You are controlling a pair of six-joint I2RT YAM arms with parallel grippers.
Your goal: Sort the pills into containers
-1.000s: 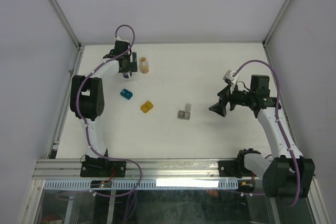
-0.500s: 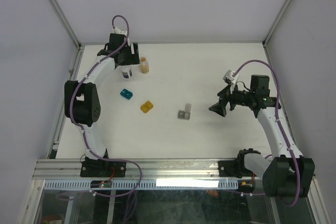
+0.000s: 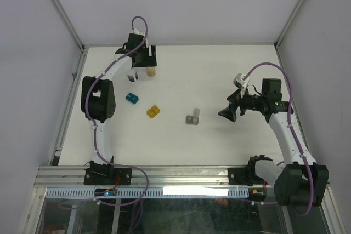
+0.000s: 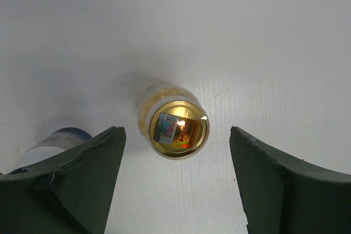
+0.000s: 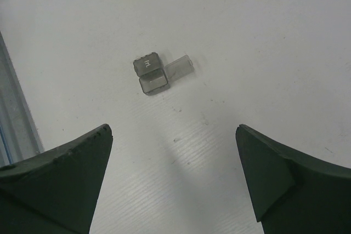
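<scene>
Gray container (image 5: 149, 74), one lid open, lies mid-worktop (image 3: 219, 64). Amber-yellow container (image 3: 153, 112) and teal container (image 3: 131, 98) lie to its left, mutually apart and away from the edges. Right fingers (image 5: 55, 184) hang open near the gray container. Left fingers (image 4: 82, 184) stand open astride a gold-capped pill bottle (image 4: 173, 130) near the far edge, with a white bottle (image 4: 49, 145) beside one finger.

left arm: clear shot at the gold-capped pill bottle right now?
Probably yes. The left tool hangs right over the gold-capped bottle, its fingers spread to either side with nothing between. One worry: the second bottle stands close beside one finger.
</scene>
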